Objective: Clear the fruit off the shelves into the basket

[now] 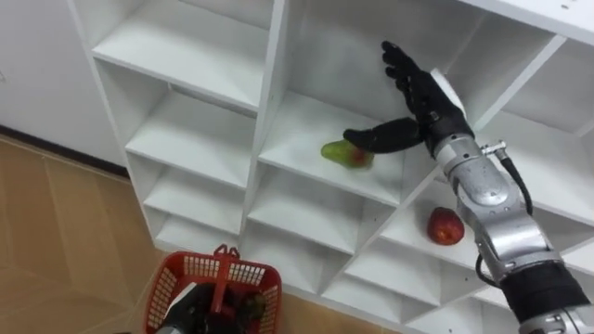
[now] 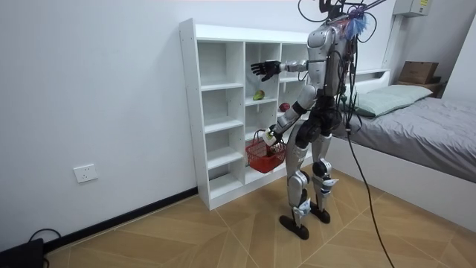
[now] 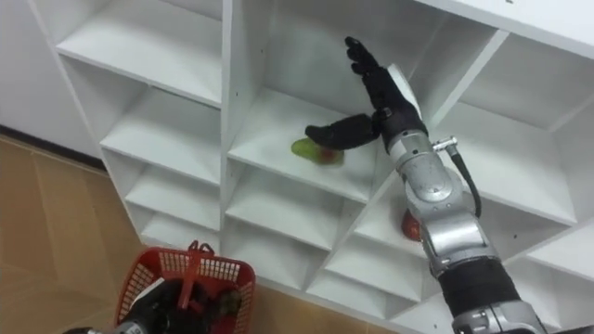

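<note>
Red mesh basket [image 1: 249, 275] hung low at left from the left hand [image 1: 197, 304], fingers curled round its handle; contents dark, not identifiable. Centre compartment of the white closet [image 1: 272, 102]: green fruit [image 1: 338, 151] with a red blush, lying on the shelf board [image 1: 297, 130]. Right hand [image 1: 419, 93] was inside the compartment above it, fingers straight and spread, holding nothing. Its thumb tip was at the fruit's right side, touching or just short; could not tell. Further right, one shelf down: red fruit [image 1: 445, 225], untouched.

Risk, as judged: with the thumb at one side only, an early closure might nudge the rounded fruit leftward or over the front edge. The smooth painted board would do little to stop a roll, and the basket was not under the shelf lip.

Room: robot stood upright facing the closet on wood-pattern floor [image 2: 223, 231], bed [image 2: 431, 126] behind it, white wall [image 2: 97, 89] at the room view's left.
</note>
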Tool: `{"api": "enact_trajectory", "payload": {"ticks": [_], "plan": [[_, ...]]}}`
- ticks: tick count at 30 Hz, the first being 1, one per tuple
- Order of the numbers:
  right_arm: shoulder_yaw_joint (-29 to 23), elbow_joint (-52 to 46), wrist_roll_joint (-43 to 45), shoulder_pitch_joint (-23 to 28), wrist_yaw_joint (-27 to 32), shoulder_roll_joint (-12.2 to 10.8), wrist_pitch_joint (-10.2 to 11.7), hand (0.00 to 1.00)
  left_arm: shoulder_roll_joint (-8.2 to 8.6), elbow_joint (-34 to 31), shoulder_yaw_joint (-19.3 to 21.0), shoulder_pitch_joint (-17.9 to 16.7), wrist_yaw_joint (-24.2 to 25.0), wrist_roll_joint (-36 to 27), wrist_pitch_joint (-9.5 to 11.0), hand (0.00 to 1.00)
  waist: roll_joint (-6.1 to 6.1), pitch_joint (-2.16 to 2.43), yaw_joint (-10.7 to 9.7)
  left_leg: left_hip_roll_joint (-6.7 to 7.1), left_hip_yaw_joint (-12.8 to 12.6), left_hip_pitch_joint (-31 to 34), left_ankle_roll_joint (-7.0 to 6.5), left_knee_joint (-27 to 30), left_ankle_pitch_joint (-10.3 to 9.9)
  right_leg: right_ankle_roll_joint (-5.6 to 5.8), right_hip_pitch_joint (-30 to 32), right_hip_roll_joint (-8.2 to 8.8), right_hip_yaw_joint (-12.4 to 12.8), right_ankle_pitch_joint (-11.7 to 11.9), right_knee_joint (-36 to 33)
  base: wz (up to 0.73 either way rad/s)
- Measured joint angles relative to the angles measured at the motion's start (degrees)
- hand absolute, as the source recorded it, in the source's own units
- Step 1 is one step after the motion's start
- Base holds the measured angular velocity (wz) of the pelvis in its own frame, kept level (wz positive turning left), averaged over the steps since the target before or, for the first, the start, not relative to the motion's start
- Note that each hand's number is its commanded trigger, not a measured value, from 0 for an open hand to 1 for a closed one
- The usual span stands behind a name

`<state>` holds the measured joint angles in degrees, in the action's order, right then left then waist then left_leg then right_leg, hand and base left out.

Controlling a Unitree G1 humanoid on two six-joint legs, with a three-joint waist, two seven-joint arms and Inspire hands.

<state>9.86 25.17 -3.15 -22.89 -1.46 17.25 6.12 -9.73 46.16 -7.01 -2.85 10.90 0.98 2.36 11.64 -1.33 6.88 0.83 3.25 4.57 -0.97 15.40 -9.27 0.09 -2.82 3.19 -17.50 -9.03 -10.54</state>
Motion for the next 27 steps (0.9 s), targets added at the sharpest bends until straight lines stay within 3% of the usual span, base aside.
{"api": "enact_trajectory", "payload": {"ticks": [10, 17, 22, 27], "plan": [[0.0, 3.5, -0.4, -1.4, -0.1, 1.1, 0.0, 0.00, -0.10, 0.0, 0.0, 0.0, 0.0, -0.1, -0.1, 1.00, 0.17, 0.12, 0.7, 0.59, 0.5, 0.5, -0.06, 0.5, 0.0, 0.09, 0.0, 0.19, -0.5, -0.1, 0.2, 0.03], [0.2, 7.4, 0.5, -3.0, -2.1, 1.2, -1.8, 0.00, -0.11, 0.3, -0.1, 0.0, 0.0, 0.0, -0.7, 1.00, 0.19, 0.12, 0.8, 0.83, 1.1, 0.8, -0.13, 0.2, 0.1, 0.26, 0.1, 0.47, -1.5, -0.2, 0.1, 0.05], [0.2, 10.1, 2.4, -4.5, -3.0, 1.3, -2.5, 0.00, -0.39, 0.3, -0.2, 0.1, 1.1, 0.0, -1.6, 1.00, 0.73, 0.21, 1.2, 0.81, 1.5, 1.7, -0.11, 0.4, 0.1, 0.27, 0.9, 0.40, -1.7, -0.2, -0.2, 0.02], [0.3, 10.9, 3.5, -4.5, -3.7, 1.3, -3.3, 0.00, -0.53, 0.3, -1.2, 0.1, 2.2, 0.0, -2.1, 1.00, 1.31, 0.03, 1.3, 0.85, 1.7, 1.8, -0.12, 0.4, 0.1, 0.27, 1.0, 0.43, -1.7, -0.2, -0.2, 0.00]]}}
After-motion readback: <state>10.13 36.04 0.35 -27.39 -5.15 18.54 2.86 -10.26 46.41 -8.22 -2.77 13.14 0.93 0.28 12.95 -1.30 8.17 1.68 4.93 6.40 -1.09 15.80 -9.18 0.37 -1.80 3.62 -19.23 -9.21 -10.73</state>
